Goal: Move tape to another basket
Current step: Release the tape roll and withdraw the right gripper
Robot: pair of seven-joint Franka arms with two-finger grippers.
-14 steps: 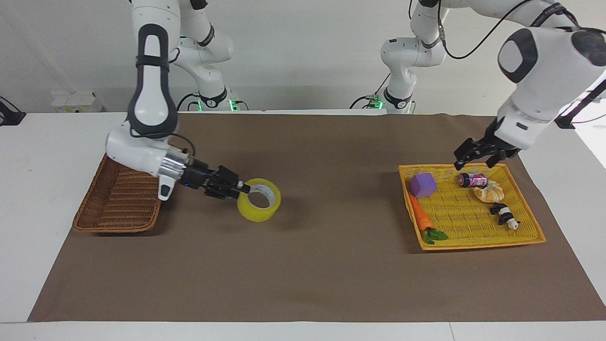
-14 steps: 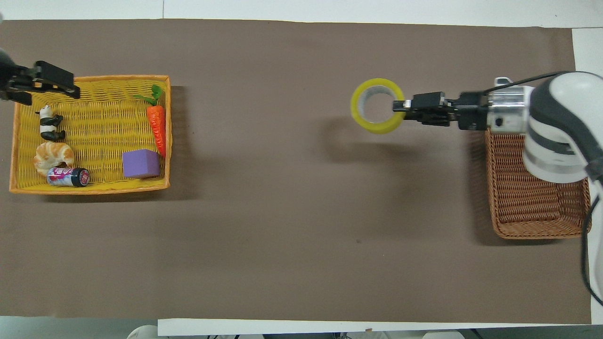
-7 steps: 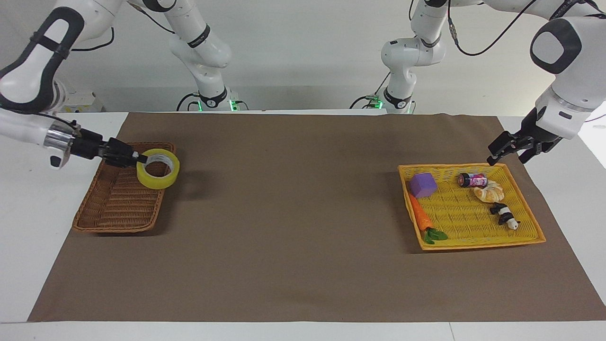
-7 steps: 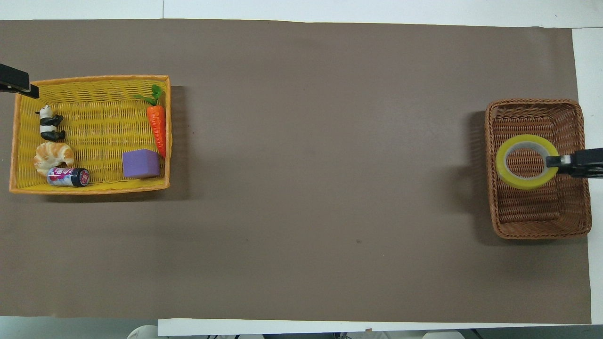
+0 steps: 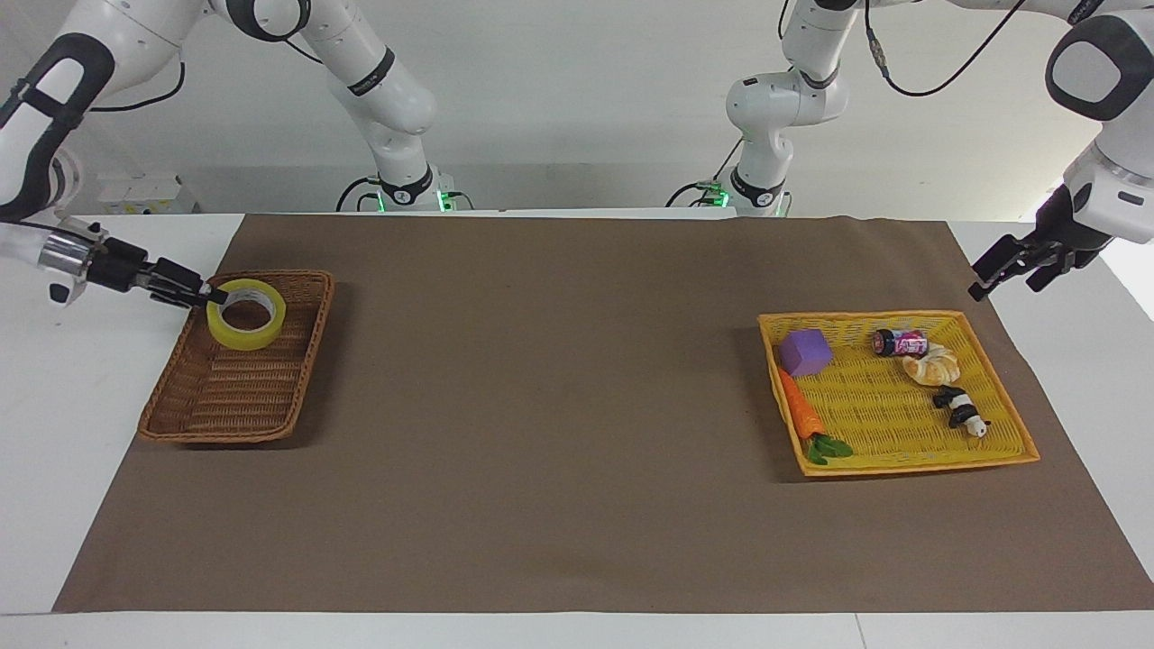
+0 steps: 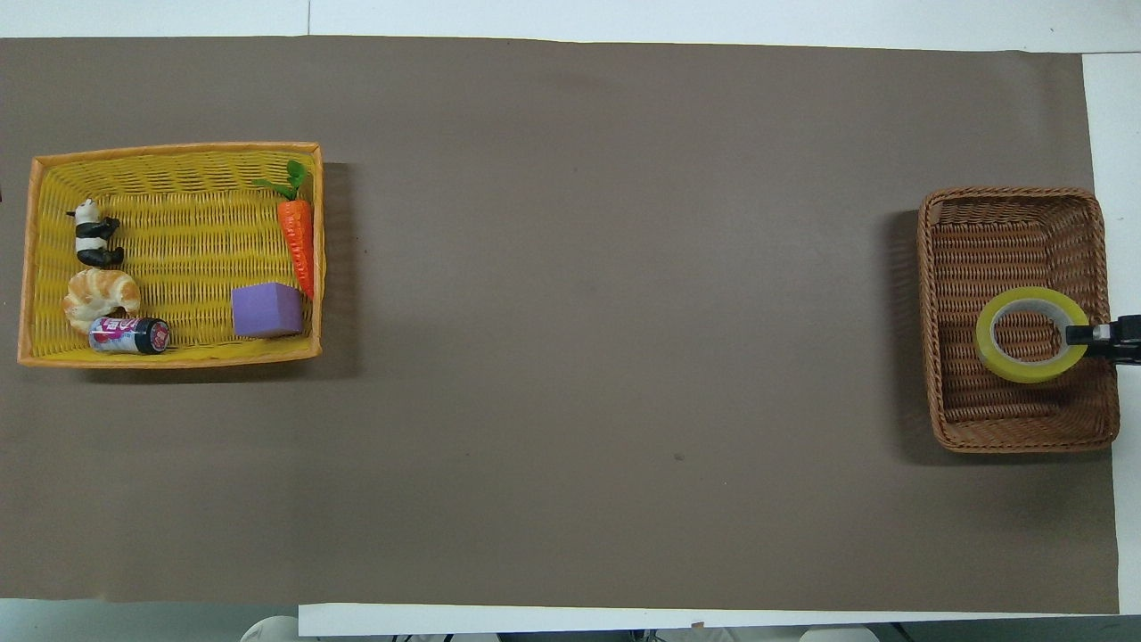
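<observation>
Gripping the wall of the tape (image 5: 246, 314) at the roll's edge toward its own end of the bench, the right claw (image 5: 206, 293) had 1 finger inside the core and 1 outside, closed on the roll. The roll was held tilted with its hole facing up at a slant, over the part of the basket (image 5: 200, 421) nearest the robots. Whether the tape's underside was touching the wicker floor or hanging just above it could not be told from either view.

In the overhead view only the tip of the right claw (image 6: 1092, 334) showed, cut off by the picture's edge where it met the tape (image 6: 1031, 335), and the roll covered part of the basket's (image 6: 1016, 432) floor. The right arm's wrist reached in low from outside the brown mat (image 5: 559, 505) in the facing view.

The left claw (image 5: 1010, 269) hung in the air over the bare bench past the corner of the yellow tray (image 5: 911, 466), clear of everything; it was out of the overhead view altogether. Its fingers appeared spread apart, holding nothing.

Inside the tray (image 6: 169, 358) lay 5 things: a purple block (image 6: 266, 309), a toy carrot (image 6: 297, 232), a small can (image 6: 130, 334), a croissant (image 6: 100, 292) touching the can, and a panda figure (image 6: 93, 242). The can's label could not be read.
</observation>
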